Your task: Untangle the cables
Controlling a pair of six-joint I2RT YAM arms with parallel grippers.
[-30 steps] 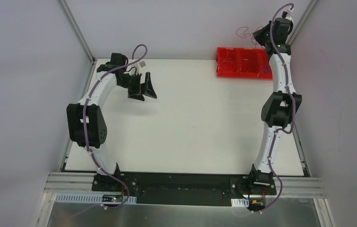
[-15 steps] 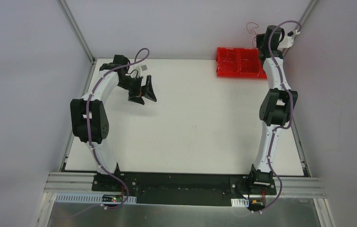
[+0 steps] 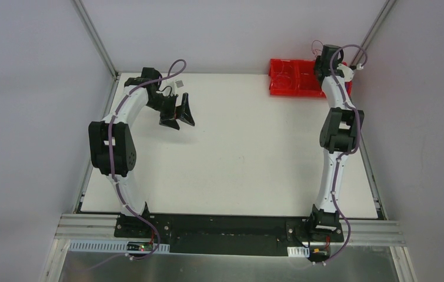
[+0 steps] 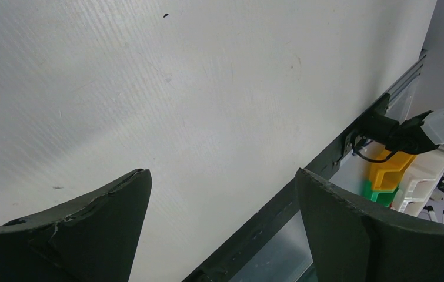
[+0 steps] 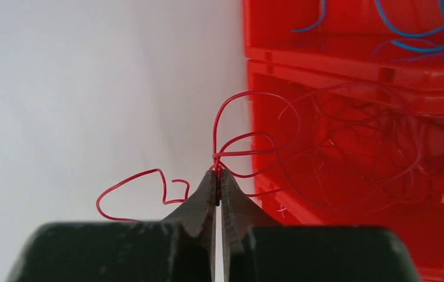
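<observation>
My right gripper (image 5: 217, 172) is shut on one thin red cable (image 5: 130, 181). The cable loops out to the left of the fingertips and curls upward above them. Behind it stands a red bin (image 5: 349, 247) with a loose tangle of red cables (image 5: 360, 135) in its near compartment and blue cables (image 5: 419, 35) in the far one. In the top view that gripper (image 3: 321, 56) hovers over the right end of the bin (image 3: 293, 82), and the held cable (image 3: 316, 44) shows faintly above it. My left gripper (image 3: 178, 111) (image 4: 220, 173) is open and holds nothing, over the white table at the back left.
The white table (image 3: 249, 147) ends in a black rail (image 4: 278, 229) at the near edge. Yellow and green bins (image 4: 384, 176) stand beyond that rail. Metal frame posts (image 3: 96, 38) rise at the back corners.
The right wrist has swung and come down toward the bin's right end, carrying the red cable with it. The left arm has hardly moved.
</observation>
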